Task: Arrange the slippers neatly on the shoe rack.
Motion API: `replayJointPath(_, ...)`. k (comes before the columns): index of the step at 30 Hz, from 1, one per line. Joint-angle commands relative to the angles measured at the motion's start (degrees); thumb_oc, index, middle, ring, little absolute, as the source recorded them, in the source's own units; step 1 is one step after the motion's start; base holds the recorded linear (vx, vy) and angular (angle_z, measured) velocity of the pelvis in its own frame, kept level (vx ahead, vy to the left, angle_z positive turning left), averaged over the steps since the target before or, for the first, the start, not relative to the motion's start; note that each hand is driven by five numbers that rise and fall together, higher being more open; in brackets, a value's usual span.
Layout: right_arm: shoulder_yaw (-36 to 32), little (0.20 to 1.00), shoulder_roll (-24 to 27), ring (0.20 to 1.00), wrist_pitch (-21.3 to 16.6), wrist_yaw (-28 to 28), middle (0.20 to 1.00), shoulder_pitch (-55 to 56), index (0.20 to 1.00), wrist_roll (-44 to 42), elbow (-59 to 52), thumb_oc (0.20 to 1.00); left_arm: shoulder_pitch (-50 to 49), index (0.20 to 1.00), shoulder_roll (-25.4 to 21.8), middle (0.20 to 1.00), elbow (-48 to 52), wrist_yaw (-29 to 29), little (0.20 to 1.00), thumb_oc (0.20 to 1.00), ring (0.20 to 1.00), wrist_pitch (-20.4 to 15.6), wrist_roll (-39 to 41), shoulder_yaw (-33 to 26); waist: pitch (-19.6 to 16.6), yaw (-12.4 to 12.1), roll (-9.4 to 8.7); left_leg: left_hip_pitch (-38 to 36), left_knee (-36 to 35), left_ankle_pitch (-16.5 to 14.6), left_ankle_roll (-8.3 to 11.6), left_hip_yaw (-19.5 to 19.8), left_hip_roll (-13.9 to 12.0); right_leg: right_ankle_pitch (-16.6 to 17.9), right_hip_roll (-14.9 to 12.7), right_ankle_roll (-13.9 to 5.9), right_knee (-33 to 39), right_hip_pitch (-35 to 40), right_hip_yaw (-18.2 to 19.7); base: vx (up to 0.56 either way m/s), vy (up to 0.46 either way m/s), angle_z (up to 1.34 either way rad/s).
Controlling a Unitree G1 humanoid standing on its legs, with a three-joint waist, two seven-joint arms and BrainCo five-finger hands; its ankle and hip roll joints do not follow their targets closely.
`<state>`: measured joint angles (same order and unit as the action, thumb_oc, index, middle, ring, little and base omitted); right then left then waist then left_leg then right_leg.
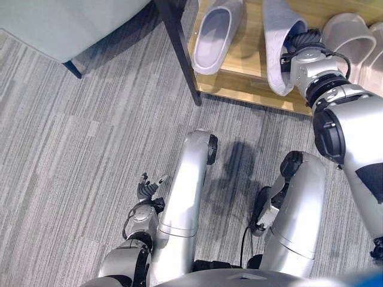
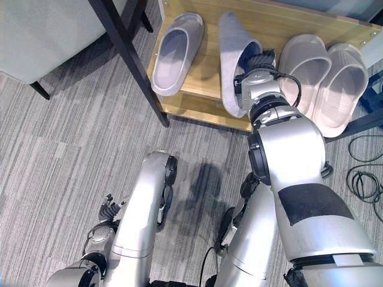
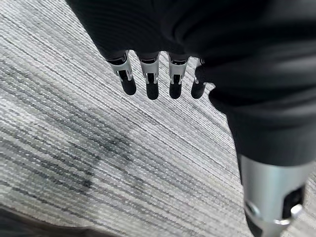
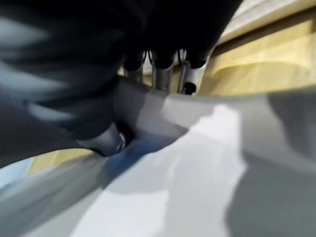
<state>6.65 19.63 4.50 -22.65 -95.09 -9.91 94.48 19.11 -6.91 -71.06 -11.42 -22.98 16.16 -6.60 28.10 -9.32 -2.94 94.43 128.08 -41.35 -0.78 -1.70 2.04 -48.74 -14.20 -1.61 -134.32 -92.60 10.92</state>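
A pale grey slipper (image 2: 230, 72) stands tipped on its side on the wooden shoe rack (image 2: 197, 101). My right hand (image 2: 258, 64) reaches into its opening. In the right wrist view the fingers (image 4: 160, 74) go over the edge of the slipper's upper (image 4: 197, 163) and the thumb sits on the near side, pinching it. Its mate (image 2: 173, 51) lies flat, sole down, to the left on the same shelf, apart from the held one. My left hand (image 1: 146, 191) hangs low over the carpet, with its fingers (image 3: 150, 81) straight and nothing in them.
Two beige slippers (image 2: 305, 66) (image 2: 344, 84) lie side by side on the rack just right of my right hand. A black slanted post (image 2: 128, 57) stands at the rack's left end. A grey-green seat (image 1: 60, 24) is at the far left, over striped grey carpet (image 1: 72, 155).
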Motion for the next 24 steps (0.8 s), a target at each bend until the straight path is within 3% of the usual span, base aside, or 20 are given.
replayJointPath(1, -2.5, 1.0, 1.76, 1.0, -4.46, -0.7, 1.0, -8.09, 1.0, -2.73, -0.24, 1.0, -1.47, 1.0, 2.31, 1.0, 0.58, -0.47, 1.0, 1.0, 1.0, -2.61, -1.77, 4.72, 0.01, -1.78, 0.02, -4.47, 5.99, -6.49, -2.73, 1.05, 0.21, 14.76, 1.7, -1.17, 2.22, 3.01, 8.98, 0.0, 0.0, 0.0)
replayJointPath(13, -9.79, 1.0, 1.22, 1.0, -8.63, -2.42, 1.0, -7.16, 1.0, -9.96, -3.84, 1.0, -1.0, 1.0, 4.22, 1.0, -2.37, -0.55, 1.0, 1.0, 1.0, -1.87, -2.46, 6.87, 0.25, -0.95, 0.78, -4.47, 6.74, -6.61, -3.14, 0.49, -0.22, 15.21, 2.04, -0.54, 0.82, 3.06, 10.05, 0.0, 0.008, 0.0)
replayJointPath(17, -12.65, 1.0, -1.35, 1.0, -8.36, -1.69, 1.0, -7.11, 1.0, -13.04, -5.71, 1.0, -0.05, 1.0, 4.29, 1.0, -4.27, -1.14, 1.0, 1.0, 1.0, -1.59, -2.89, 6.81, 0.49, -0.23, 0.65, -4.47, 6.53, -6.55, -3.07, 0.56, -0.41, 15.37, 2.13, -0.34, 1.0, 3.05, 10.03, -0.03, -0.001, 0.0)
replayJointPath(19, -14.01, 1.0, -6.39, 1.0, -9.82, -0.62, 1.0, -4.06, 1.0, -12.0, -11.75, 1.0, 1.32, 1.0, 4.95, 1.0, -5.86, -1.97, 1.0, 1.0, 1.0, -1.86, -3.09, 6.0, 1.36, 1.63, 0.25, -4.47, 5.78, -6.1, -2.81, 0.82, -1.24, 15.58, 2.69, 0.06, 1.31, 3.01, 9.83, -0.1, -0.025, -0.03)
replayJointPath(24, -15.22, 1.0, -10.76, 1.0, -10.96, -1.05, 1.0, -0.7, 1.0, -12.01, -19.73, 1.0, 2.05, 1.0, 5.12, 1.0, -5.76, -2.4, 1.0, 1.0, 1.0, -1.9, -2.52, 5.37, 1.29, 3.18, -0.35, -4.47, 4.92, -5.74, -2.46, 0.92, -1.79, 16.16, 3.13, 0.01, 2.09, 3.09, 9.3, -0.02, -0.01, -0.07)
